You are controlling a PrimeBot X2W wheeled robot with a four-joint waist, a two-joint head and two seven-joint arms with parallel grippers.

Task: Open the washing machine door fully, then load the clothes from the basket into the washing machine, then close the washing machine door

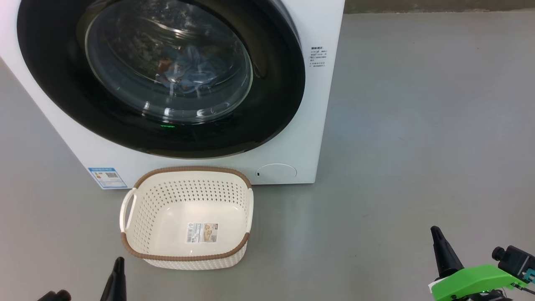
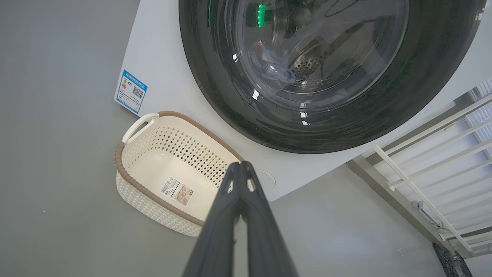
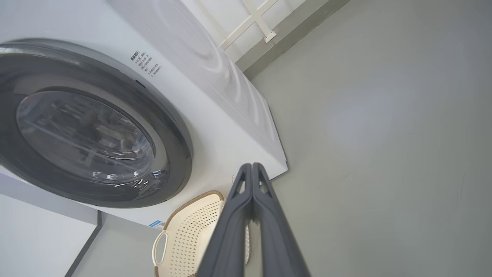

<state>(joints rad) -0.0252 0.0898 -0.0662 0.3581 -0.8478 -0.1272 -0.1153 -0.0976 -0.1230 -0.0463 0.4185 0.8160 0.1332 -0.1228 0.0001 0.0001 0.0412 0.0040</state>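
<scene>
Beyond, white railing [image 2: 403,177] beside washing machine [image 2: 161,57].

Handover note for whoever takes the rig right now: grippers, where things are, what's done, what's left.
Left gripper: shut, empty, low beside the basket.
Right gripper: shut, empty, off to the right over the floor.
Clothes: blue fabric inside the drum, seen through the glass.
Washing machine door: looks shut against the washing machine.
Basket: on the floor in front of the machine, nothing in it but its label.
Done: the load is in and the door is closed.
Left: probably nothing. I can't see the latch, so check that it caught.
</scene>
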